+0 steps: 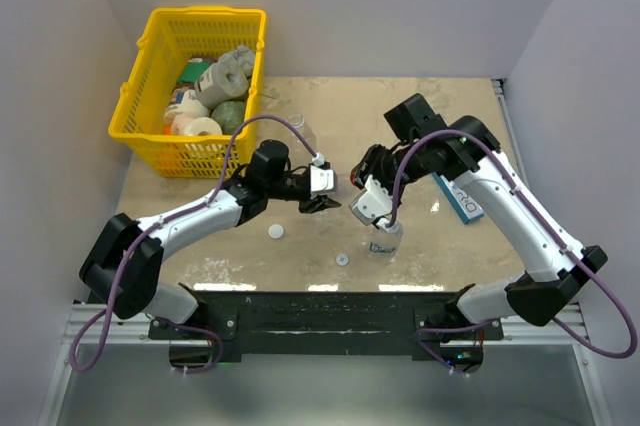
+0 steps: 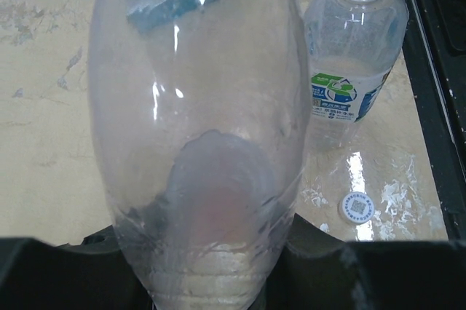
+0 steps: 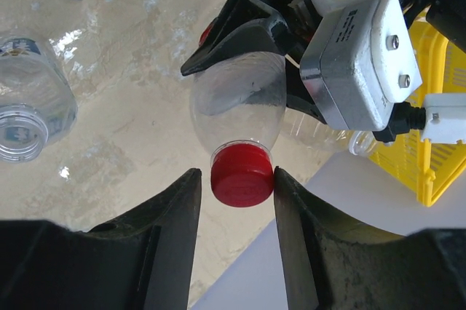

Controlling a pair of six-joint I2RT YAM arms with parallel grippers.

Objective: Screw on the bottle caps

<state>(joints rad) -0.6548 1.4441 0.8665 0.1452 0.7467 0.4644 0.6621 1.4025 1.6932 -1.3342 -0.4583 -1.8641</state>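
Tabletop (image 1: 440,116) is beige with a marbled look and some glare patches near the front. Plain pale walls (image 1: 350,6) close in the far side and both flanks. A black rail (image 1: 320,311) runs along the near edge, with both arm bases on it.

The left gripper (image 1: 322,202) is mid-table, raised off the surface and clamped on a clear bottle (image 3: 240,99). The bottle is tipped over, its neck pointing at the right arm. A red cap (image 3: 242,172) sits on that neck.

The right gripper (image 3: 237,183) has narrow jaws on either side of the red cap. One finger (image 3: 291,215) touches it, and a sliver of gap shows at the other, so I can't tell if the grip is firm.

A blue-labelled bottle (image 1: 386,236) stands upright and uncapped, near and just right of centre, under the right wrist. A white cap with a printed code (image 2: 357,208) lies flat on the table just left of it. A plain white cap (image 1: 275,231) lies further left, below the left forearm.

Another clear bottle (image 1: 299,131) is at the far side, next to the yellow basket (image 1: 140,136). The basket is far left and full of assorted items. A flat blue-and-white box (image 1: 460,198) lies to the right, partly under the right arm.
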